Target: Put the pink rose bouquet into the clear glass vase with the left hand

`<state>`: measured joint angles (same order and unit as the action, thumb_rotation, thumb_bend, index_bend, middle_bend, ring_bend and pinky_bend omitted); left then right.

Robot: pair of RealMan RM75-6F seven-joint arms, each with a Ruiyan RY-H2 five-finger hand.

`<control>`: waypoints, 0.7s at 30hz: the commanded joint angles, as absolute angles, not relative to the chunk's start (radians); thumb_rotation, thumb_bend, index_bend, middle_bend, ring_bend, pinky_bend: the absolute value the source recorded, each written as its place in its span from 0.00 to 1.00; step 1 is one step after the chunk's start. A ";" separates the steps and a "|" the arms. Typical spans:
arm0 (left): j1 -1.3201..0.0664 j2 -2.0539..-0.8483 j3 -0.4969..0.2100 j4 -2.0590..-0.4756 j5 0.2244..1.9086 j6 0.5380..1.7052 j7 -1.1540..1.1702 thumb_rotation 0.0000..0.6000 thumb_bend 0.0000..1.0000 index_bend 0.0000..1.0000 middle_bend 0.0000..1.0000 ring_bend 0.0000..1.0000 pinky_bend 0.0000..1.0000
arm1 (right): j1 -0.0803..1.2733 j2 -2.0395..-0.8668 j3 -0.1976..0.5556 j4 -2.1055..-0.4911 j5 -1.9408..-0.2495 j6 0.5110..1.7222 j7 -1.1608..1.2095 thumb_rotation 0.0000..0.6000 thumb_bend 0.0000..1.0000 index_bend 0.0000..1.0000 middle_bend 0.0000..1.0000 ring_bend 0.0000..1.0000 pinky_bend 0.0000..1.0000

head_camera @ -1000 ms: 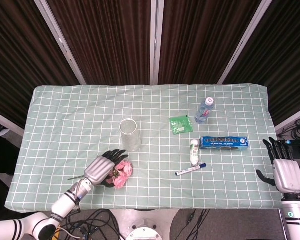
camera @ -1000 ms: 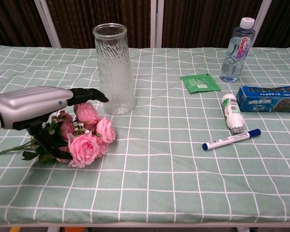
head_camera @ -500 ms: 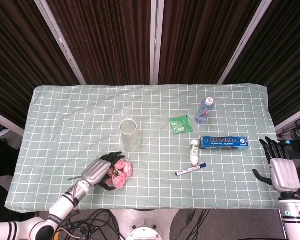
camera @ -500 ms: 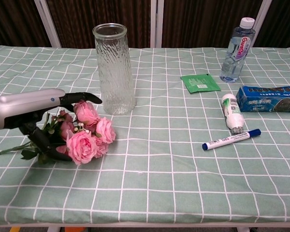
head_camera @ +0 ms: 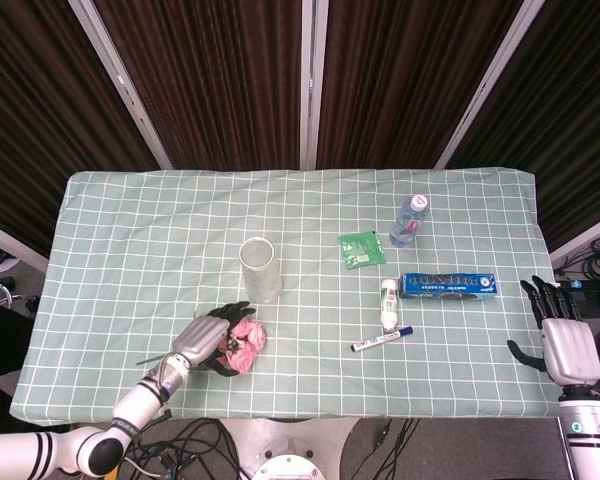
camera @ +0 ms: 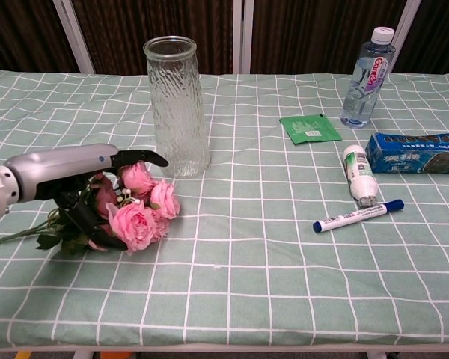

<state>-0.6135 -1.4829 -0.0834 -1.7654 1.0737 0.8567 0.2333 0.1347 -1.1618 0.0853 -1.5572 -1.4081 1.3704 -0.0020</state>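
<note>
At the near left of the table the left hand (camera: pixel 67 166) lies over the pink rose bouquet (camera: pixel 131 209), its dark fingers (camera: pixel 138 157) stretched across the blooms and the thumb along their near side, though I cannot tell whether the grip has truly closed; the flowers lie on the cloth. Just beyond them the clear glass vase (camera: pixel 177 105) stands upright and empty, so the lifting, turning and lowering of the stems are all to come. Far right, off the table edge, the right hand (head_camera: pixel 568 342) hangs idle, fingers spread, holding nothing.
</note>
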 commanded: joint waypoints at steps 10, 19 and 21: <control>-0.647 -1.495 -0.052 -1.766 0.994 0.884 0.339 1.00 0.08 0.28 0.28 0.28 0.45 | 0.132 -1.155 0.084 -1.563 -1.400 1.365 0.003 1.00 0.15 0.00 0.00 0.00 0.00; -0.615 -1.495 -0.032 -1.787 1.060 0.986 0.363 1.00 0.12 0.49 0.44 0.44 0.59 | 0.126 -1.147 0.081 -1.562 -1.385 1.355 0.012 1.00 0.15 0.00 0.00 0.00 0.00; -0.612 -1.485 -0.028 -1.794 1.064 0.994 0.367 1.00 0.13 0.50 0.45 0.45 0.60 | 0.126 -1.145 0.081 -1.565 -1.384 1.354 0.011 1.00 0.15 0.00 0.00 0.00 0.00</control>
